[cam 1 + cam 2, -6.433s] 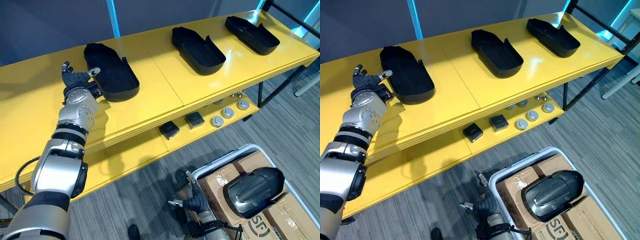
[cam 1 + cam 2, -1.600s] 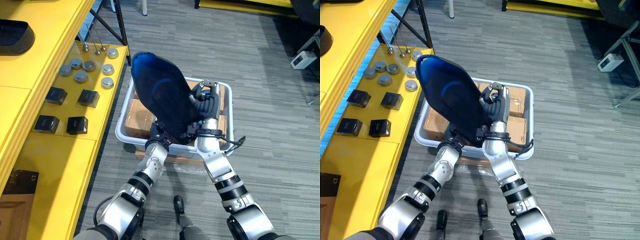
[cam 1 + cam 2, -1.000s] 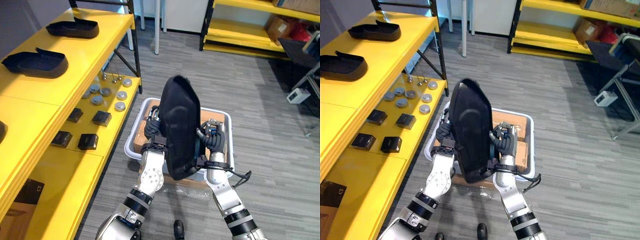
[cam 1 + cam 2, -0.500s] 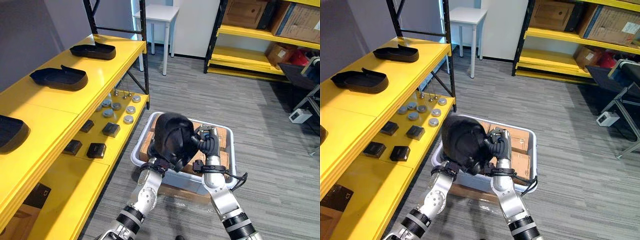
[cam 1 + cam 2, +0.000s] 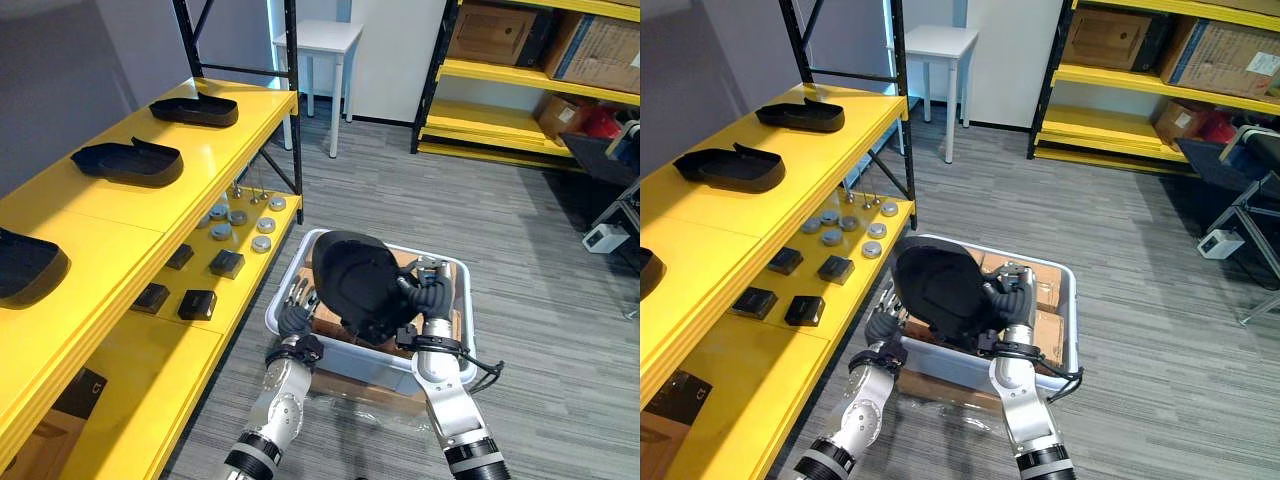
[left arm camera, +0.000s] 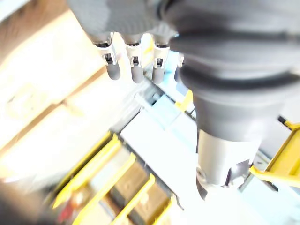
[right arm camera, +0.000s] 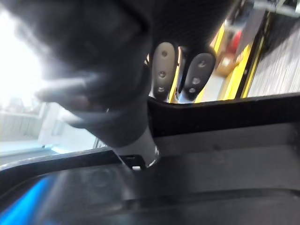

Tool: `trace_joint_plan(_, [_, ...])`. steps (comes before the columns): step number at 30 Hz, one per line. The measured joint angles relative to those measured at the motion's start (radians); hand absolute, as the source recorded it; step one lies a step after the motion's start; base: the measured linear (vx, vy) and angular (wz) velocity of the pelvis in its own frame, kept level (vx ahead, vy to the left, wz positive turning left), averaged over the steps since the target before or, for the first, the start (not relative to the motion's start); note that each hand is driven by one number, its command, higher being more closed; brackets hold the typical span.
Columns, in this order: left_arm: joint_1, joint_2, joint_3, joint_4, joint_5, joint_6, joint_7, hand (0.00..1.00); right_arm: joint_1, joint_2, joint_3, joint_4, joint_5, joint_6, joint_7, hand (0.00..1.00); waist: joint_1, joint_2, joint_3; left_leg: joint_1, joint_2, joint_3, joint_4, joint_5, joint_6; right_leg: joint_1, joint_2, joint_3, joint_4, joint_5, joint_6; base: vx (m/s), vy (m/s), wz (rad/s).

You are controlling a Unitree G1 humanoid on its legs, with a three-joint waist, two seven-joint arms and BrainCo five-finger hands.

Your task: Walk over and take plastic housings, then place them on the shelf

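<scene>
– Two hands on it, or one?

– One is doing the work. The right fingers [image 7: 164, 70] are curling over the rim of the housing [image 5: 360, 280], so the right hand [image 5: 432, 300] is gripping it.

– And the left?

– Its fingers [image 6: 133, 70] are lying straight and spread, wrapping nothing. The left hand [image 5: 297, 308] is hovering just beside the housing's near edge. It may be brushing that edge, but the head views aren't letting me say.

– Where is the housing resting?

– It isn't resting. It's hanging tilted above the bin [image 5: 372, 362], over the boxes [image 5: 1048, 330] packed inside.

– So which step are we looking at?

– The taking, I'm judging. The housing is coming up out of the bin, and the carry to the shelf [image 5: 215, 150] is not yet under way.

– What is the next move asking for?

– The shelf is standing on the robot's left, close by the bin. Three other housings [image 5: 128, 162] are lying hollow side up along its top board, with bare yellow between them. The shell is looking broad for a one-handed grip, but the right hand is holding it up without the left. The move is calling for a turn toward the shelf, levelling the housing to match the others, and lowering it onto a bare stretch, well apart from its neighbours.
</scene>
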Motion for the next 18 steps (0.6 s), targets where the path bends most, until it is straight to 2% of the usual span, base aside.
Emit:
trace_joint_plan(7, [0.063,0.0,0.062,0.0,0.202,0.0,0.064,0.0,0.015,-0.003,-0.066,-0.044,-0.012,0.0,-0.029,1.0,0.002,0.007,-0.005,0.006,0.001,0.0,-0.001,-0.004,0.002,0.009,0.001,0.0,0.0,-0.012,0.005,-0.01,0.002,0.0])
trace_joint_plan(11, [0.087,0.0,0.075,-0.001,0.295,0.0,0.069,0.0,0.017,-0.01,-0.085,-0.079,-0.012,-0.002,-0.04,1.0,0.002,0.019,-0.012,0.006,0.001,0.0,-0.004,-0.001,0.0,0.008,0.0,-0.001,0.0,-0.013,0.005,0.0,0.0,0.0])
trace_joint_plan(15, [0.099,0.003,0.07,-0.03,0.345,-0.005,0.049,0.0,0.017,-0.01,-0.093,-0.079,-0.012,-0.005,-0.04,1.0,0.005,0.019,-0.012,0.009,0.001,-0.001,-0.004,-0.001,0.0,0.009,0.0,-0.002,0.0,-0.01,0.002,0.0,0.0,0.0])
trace_joint_plan(18, [0.138,0.017,0.022,-0.092,0.376,-0.017,-0.004,0.0,0.017,-0.01,-0.093,-0.079,-0.011,-0.007,-0.036,1.0,0.014,0.02,-0.013,0.008,-0.001,-0.002,-0.003,-0.001,-0.001,0.009,-0.002,-0.003,0.0,-0.01,0.002,0.0,0.0,0.01])
